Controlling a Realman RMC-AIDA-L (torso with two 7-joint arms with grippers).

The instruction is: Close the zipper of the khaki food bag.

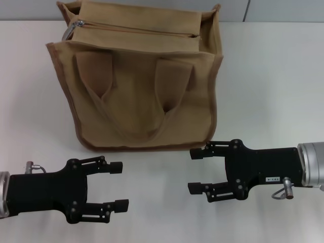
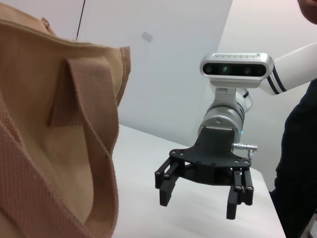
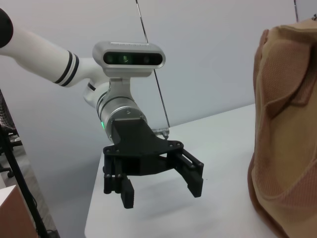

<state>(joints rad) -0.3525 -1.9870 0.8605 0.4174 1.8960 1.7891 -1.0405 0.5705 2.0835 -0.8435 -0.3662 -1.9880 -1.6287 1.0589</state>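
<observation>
Hovering spread-fingered, my left gripper [image 1: 117, 185] and right gripper [image 1: 197, 170] grasp nothing — khaki food bag [image 1: 142, 96] looks floppy; pinch the zipper [image 1: 134, 30] pull, upper left.

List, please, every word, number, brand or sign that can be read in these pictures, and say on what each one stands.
No text can be read with certainty.
Right claw: a small white label sits on its black body, with dark marks too small to read.
Khaki food bag: no print or logo visible.
Left claw: no label visible.
</observation>
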